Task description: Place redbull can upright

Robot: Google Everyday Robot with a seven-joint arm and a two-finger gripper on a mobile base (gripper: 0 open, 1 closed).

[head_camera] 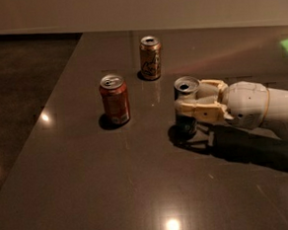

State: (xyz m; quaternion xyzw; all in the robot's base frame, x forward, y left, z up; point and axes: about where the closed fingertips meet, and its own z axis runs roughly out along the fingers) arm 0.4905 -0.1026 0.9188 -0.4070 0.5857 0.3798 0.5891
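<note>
The redbull can [185,87] stands upright on the dark table [139,186], right of centre, its silver pull-tab top facing up. My gripper [189,106] reaches in from the right, and its cream fingers [198,108] are opening around the can's middle. The can's lower part shows dark below the fingers and rests on the table surface. The white arm stretches away to the right edge of the view.
A red-orange soda can [115,99] stands upright to the left of the gripper. An orange-gold can with a dark drawing [150,57] stands upright farther back. The table's left edge runs diagonally, with dark floor [18,81] beyond it.
</note>
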